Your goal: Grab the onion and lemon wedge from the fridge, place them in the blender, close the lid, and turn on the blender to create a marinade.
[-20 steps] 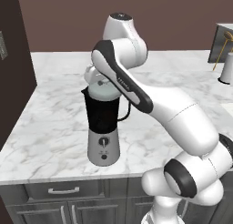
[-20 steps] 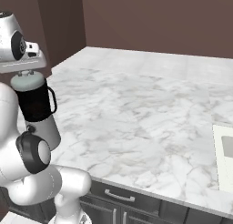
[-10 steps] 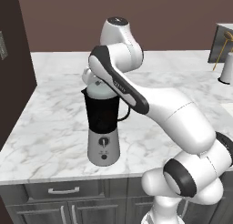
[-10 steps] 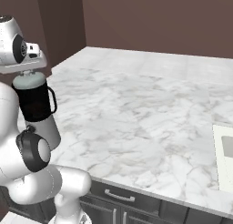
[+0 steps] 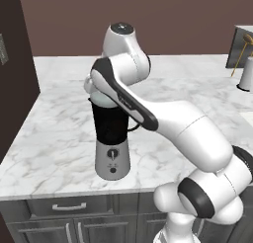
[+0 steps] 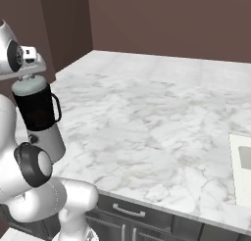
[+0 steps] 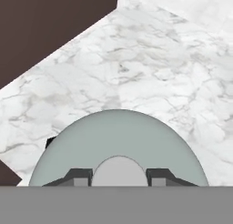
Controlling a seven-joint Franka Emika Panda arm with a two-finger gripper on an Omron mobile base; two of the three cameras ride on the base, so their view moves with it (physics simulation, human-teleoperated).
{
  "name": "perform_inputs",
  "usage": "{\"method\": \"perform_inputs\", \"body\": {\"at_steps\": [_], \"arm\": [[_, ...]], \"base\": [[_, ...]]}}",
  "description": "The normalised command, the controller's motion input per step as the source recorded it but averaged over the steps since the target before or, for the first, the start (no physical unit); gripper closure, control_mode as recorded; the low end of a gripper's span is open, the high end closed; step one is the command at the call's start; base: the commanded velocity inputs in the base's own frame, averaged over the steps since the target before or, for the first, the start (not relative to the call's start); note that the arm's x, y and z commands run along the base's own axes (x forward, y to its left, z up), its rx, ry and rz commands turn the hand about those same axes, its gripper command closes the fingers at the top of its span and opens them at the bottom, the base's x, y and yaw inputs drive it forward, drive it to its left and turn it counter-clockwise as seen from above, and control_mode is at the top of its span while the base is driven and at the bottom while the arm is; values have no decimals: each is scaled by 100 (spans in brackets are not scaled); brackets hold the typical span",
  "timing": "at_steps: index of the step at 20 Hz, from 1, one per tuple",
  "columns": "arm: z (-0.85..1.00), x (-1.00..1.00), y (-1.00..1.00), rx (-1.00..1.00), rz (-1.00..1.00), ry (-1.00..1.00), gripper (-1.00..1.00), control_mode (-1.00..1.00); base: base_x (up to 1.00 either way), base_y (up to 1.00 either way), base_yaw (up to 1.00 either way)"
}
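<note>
lid [image 7: 118, 141] sits on the blender [image 5: 112, 133] jar, gripper [image 7: 119, 175] clenched on its knob. left, by my read: release, turn blender on.

White marble counter [image 6: 162, 117]: broad bare run to my right of the dark-jarred blender on its silver base [image 5: 112, 138], open to passage. Obstacles: dark brown wall panel [image 6: 63, 29] behind blender; white cylindrical holder [image 5: 245, 74] at far corner.

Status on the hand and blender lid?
Hand closed on lid's knob. Lid sits on blender jar. Nothing in the way.
</note>
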Motion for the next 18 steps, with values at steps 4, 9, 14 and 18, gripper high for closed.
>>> {"method": "perform_inputs", "body": {"at_steps": [4,9,14,18], "arm": [[0,0,0,-1,0,-1,100,-100],[-2,0,0,-2,0,0,100,-100],[-11,0,0,0,0,0,100,-100],[-12,0,0,-1,0,4,100,-100]], "base": [[0,0,0],[0,0,0],[0,0,0],[0,0,0]]}}
